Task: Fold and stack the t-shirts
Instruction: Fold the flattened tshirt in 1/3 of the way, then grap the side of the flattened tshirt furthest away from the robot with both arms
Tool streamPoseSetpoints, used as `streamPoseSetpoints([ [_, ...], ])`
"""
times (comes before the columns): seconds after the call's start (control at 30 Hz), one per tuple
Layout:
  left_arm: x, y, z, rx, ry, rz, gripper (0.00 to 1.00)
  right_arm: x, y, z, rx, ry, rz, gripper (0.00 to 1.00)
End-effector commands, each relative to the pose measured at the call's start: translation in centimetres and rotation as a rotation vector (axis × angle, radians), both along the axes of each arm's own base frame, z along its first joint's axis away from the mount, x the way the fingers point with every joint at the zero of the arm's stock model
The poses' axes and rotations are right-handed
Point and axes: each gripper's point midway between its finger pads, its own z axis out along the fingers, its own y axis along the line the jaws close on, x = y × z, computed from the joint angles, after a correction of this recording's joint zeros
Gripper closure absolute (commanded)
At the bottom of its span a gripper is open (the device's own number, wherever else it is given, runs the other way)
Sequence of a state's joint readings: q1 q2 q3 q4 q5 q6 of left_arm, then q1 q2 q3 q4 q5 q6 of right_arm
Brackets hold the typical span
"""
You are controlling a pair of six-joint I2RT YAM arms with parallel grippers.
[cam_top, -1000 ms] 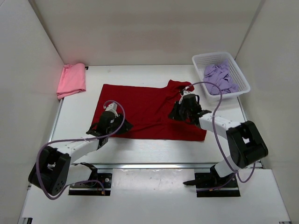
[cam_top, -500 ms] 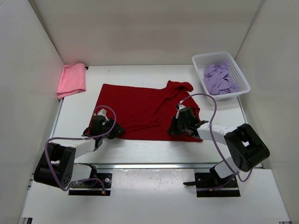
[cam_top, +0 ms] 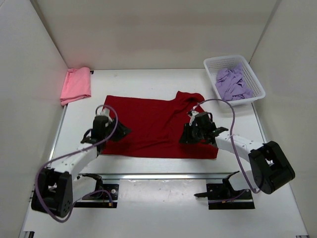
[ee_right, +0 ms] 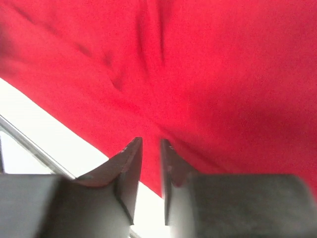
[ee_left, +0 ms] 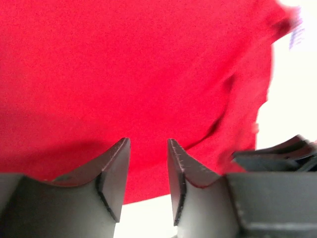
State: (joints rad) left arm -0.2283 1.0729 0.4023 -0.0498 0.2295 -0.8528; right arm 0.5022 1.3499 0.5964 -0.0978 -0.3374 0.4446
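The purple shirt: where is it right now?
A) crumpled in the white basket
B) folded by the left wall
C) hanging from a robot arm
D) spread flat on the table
A: the purple shirt lies bunched inside the white basket at the far right. The one spread flat is the dark red shirt, and the pink shirt is by the left wall.

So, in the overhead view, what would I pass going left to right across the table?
Pink t-shirt → dark red t-shirt → white basket holding the lavender t-shirt.
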Motion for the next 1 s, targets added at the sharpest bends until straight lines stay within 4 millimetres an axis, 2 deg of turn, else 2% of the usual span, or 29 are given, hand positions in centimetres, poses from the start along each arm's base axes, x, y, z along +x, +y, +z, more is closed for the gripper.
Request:
streamPoseSetpoints([
  [0.0,6.8,0.5,6.6,0.030,-0.178,0.040,0.57,3.7,1.8,6.1,0.111,-0.172,0.029,0.87],
  [0.03,8.6,1.2,6.6,0.031,-0.195,0.066,0.59,3.9,1.9,6.2,0.115,-0.182,0.028,0.96],
  [0.07,10.4,2.0,8.0,0.036,-0.223,0.103,0.60,4.0,2.2,6.5,0.124,-0.190,0.036,1.00],
  [0.1,12.3,2.4,8.0,0.061,-0.220,0.123,0.60,3.8,2.3,6.4,0.129,-0.188,0.035,1.00],
  [0.13,14.2,3.2,7.8,0.082,-0.206,0.144,0.61,3.5,2.6,6.3,0.137,-0.183,0.043,1.00],
  [0.17,15.1,4.4,7.1,0.135,-0.186,0.174,0.60,3.7,2.6,6.7,0.156,-0.192,0.034,1.00],
  [0.23,19.1,6.9,5.7,0.239,-0.141,0.222,0.57,3.1,2.6,6.1,0.172,-0.185,0.038,1.00],
  [0.27,19.5,7.7,4.8,0.263,-0.097,0.231,0.57,2.9,2.7,5.7,0.184,-0.173,0.036,1.00],
  [0.33,22.9,8.6,4.4,0.298,-0.087,0.227,0.56,1.9,2.4,5.0,0.193,-0.156,0.043,1.00],
  [0.37,23.4,9.5,2.5,0.333,-0.031,0.251,0.54,1.7,2.2,4.8,0.197,-0.153,0.034,1.00],
  [0.4,25.0,10.3,4.0,0.372,-0.069,0.269,0.52,1.7,1.9,4.7,0.198,-0.156,0.030,1.00],
  [0.43,26.3,10.5,3.7,0.401,-0.062,0.264,0.51,1.5,1.7,4.2,0.192,-0.147,0.027,1.00],
  [0.47,26.4,11.3,3.0,0.444,-0.028,0.279,0.50,1.7,1.4,4.1,0.194,-0.141,0.019,1.00],
  [0.53,28.6,13.0,2.3,0.522,-0.003,0.271,0.48,1.4,1.1,3.8,0.192,-0.133,0.016,1.00],
  [0.57,29.3,13.3,1.5,0.547,0.025,0.261,0.48,1.3,0.7,3.6,0.186,-0.125,0.008,1.00],
  [0.63,29.2,14.3,0.2,0.591,0.073,0.249,0.48,1.3,0.3,3.3,0.183,-0.125,-0.003,1.00],
  [0.77,29.7,15.4,-0.2,0.661,0.086,0.242,0.47,2.8,-0.6,4.0,0.208,-0.152,-0.071,1.00],
  [0.83,29.4,15.7,-0.6,0.690,0.104,0.230,0.47,4.5,-0.8,5.3,0.224,-0.182,-0.106,0.99],
  [0.93,29.4,16.5,-1.2,0.709,0.126,0.229,0.47,9.1,-1.5,7.9,0.195,-0.286,-0.190,0.96],
  [0.97,29.3,16.7,-1.1,0.705,0.128,0.236,0.47,11.3,-1.6,9.0,0.177,-0.323,-0.204,0.94],
])
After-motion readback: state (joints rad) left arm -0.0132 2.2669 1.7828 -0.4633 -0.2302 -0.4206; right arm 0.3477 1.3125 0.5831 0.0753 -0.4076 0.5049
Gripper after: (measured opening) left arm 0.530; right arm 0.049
